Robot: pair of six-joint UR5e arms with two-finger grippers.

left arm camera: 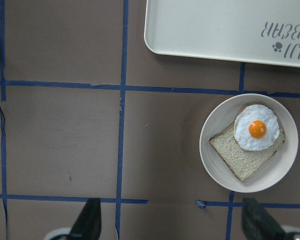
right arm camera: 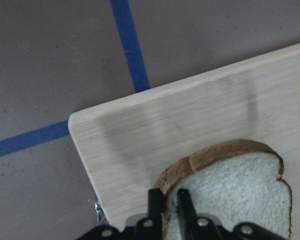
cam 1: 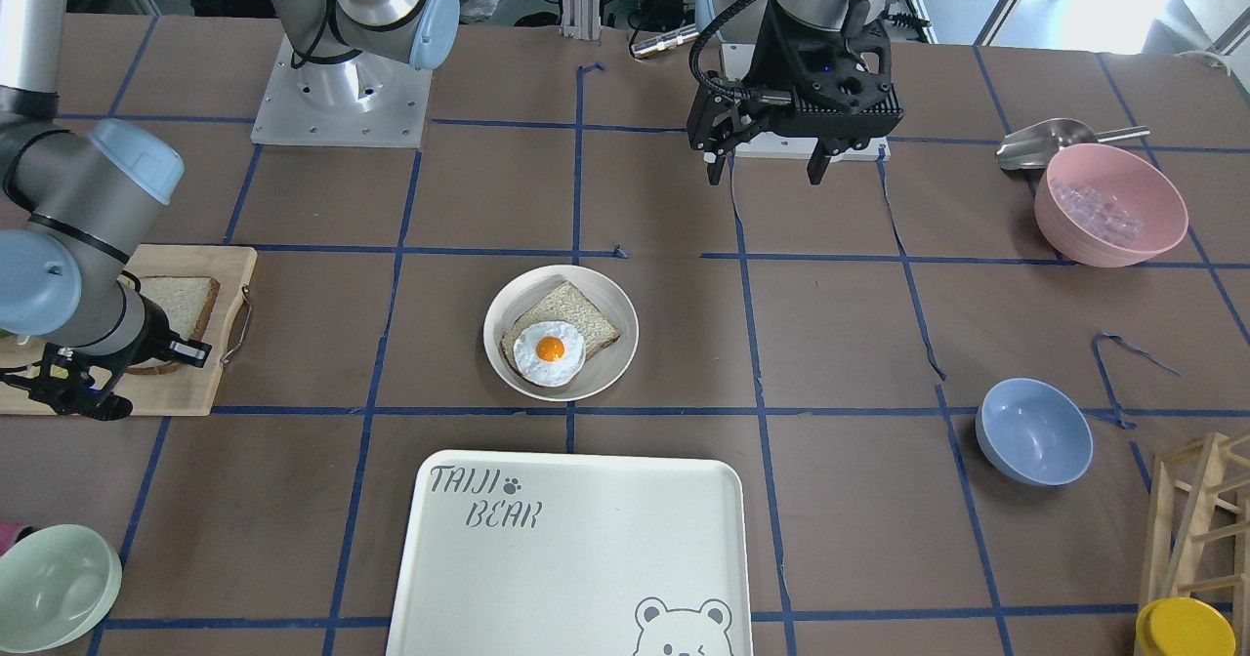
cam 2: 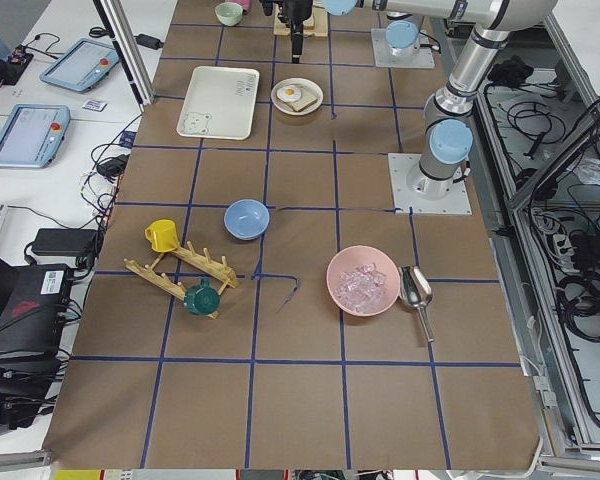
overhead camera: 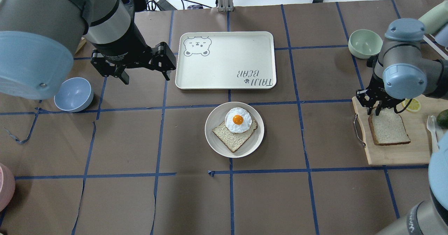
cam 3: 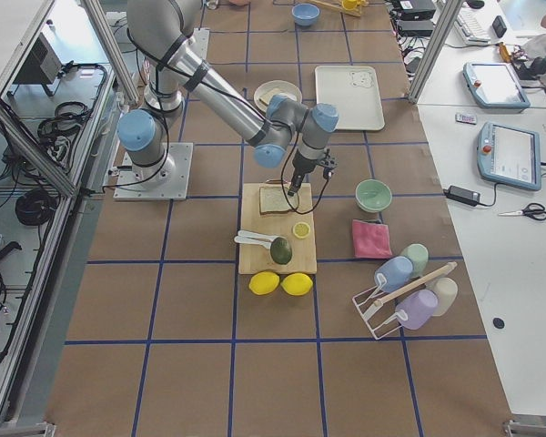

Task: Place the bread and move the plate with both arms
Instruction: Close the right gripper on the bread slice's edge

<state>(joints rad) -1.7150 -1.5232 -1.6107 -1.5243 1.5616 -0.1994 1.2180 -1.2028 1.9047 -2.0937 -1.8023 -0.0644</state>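
Note:
The bread (overhead camera: 388, 130) lies flat on a wooden cutting board (overhead camera: 395, 152) at the table's right end. My right gripper (overhead camera: 374, 111) stands at the slice's far corner. In the right wrist view its fingers (right arm camera: 155, 200) are closing around the crust of the bread (right arm camera: 235, 195), which still rests on the board. The plate (overhead camera: 257, 142) sits mid-table and holds another bread slice (overhead camera: 232, 137) with a fried egg (overhead camera: 238, 120) on top. My left gripper (overhead camera: 145, 76) hangs open and empty above the table, left of the plate (left arm camera: 215, 165) and well apart from it.
A white bear-printed tray (overhead camera: 225, 60) lies just beyond the plate. A blue bowl (overhead camera: 74, 94) sits at far left and a green bowl (overhead camera: 365, 43) at far right. A lemon slice (overhead camera: 413, 105) and an avocado (overhead camera: 442, 118) share the board. A pink bowl (cam 1: 1110, 204) is near the left arm's base.

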